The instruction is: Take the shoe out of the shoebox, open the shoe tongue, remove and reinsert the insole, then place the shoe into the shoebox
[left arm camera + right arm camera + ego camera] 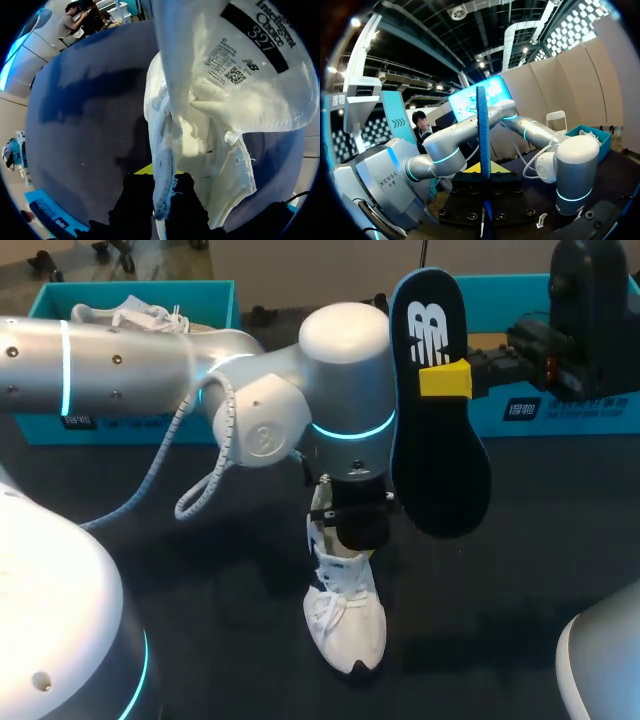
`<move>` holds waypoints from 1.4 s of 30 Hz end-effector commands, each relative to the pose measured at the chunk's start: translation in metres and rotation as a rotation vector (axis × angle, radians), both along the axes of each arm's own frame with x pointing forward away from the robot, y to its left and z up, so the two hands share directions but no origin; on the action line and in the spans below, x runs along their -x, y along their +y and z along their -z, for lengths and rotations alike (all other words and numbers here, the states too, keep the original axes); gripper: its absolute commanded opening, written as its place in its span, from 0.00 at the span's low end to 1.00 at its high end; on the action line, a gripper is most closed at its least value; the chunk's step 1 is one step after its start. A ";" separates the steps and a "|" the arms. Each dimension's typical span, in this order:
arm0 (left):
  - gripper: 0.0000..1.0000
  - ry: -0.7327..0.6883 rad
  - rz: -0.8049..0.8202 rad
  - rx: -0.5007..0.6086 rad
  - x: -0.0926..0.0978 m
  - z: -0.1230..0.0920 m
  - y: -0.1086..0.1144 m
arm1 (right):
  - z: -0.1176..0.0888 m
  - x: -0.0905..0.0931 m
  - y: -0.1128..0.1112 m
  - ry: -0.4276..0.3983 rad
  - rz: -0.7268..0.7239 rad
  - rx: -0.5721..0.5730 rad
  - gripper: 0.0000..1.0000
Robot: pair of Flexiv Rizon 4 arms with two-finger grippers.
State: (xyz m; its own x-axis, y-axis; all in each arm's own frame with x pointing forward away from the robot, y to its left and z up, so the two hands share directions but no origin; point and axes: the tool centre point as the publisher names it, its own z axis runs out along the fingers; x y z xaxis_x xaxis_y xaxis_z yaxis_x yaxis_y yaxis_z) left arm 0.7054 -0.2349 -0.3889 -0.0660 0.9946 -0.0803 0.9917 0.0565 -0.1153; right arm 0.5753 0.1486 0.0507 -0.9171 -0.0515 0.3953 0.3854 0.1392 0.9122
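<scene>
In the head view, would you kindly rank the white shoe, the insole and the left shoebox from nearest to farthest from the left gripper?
1. White shoe, held in the left gripper.
2. Insole, raised just to its right.
3. Left shoebox, far back on the left.

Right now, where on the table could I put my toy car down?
Bare table lies right of the white shoe, under the raised insole in the right gripper, and left of the shoe, up to the dangling cable. The middle is crowded: the left gripper clamps the shoe there.
</scene>
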 end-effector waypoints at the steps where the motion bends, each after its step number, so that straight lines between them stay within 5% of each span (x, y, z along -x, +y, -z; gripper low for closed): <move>1: 1.00 -0.004 -0.008 0.026 -0.001 -0.009 0.001 | 0.000 -0.003 0.003 0.001 -0.004 0.002 0.00; 10: 1.00 -0.050 -0.021 0.250 -0.007 -0.067 0.022 | 0.000 -0.003 0.003 0.001 -0.004 0.002 0.00; 24: 1.00 -0.029 -0.018 0.819 -0.033 -0.171 0.038 | 0.000 -0.003 0.003 0.001 -0.004 0.002 0.00; 36: 1.00 -0.029 -0.018 0.819 -0.033 -0.171 0.038 | 0.000 -0.003 0.003 0.001 -0.004 0.002 0.00; 42: 1.00 -0.096 -0.018 1.048 -0.035 -0.177 0.045 | 0.000 -0.003 0.003 0.001 -0.004 0.002 0.00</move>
